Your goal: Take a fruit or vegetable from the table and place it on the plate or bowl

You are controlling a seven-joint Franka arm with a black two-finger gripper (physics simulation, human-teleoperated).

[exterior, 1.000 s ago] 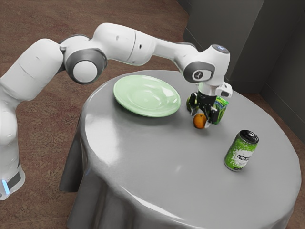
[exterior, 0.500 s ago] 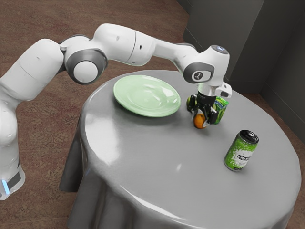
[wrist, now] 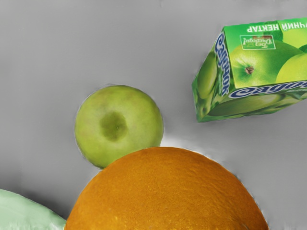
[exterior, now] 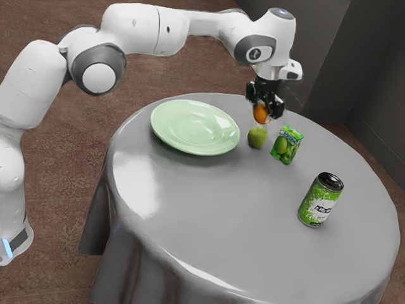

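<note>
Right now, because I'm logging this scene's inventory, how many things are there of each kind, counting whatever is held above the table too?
Fruit: 2 (orange, held aloft; green apple)
Drink containers: 2 (juice carton; can)
Dishes: 1 (plate)
Total: 5

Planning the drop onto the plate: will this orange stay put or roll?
Likely to roll: the orange looks round and smooth. The shallow, dished green plate may catch it. The pincer holds it high above the table, so a drop from there could bounce it off.
</note>
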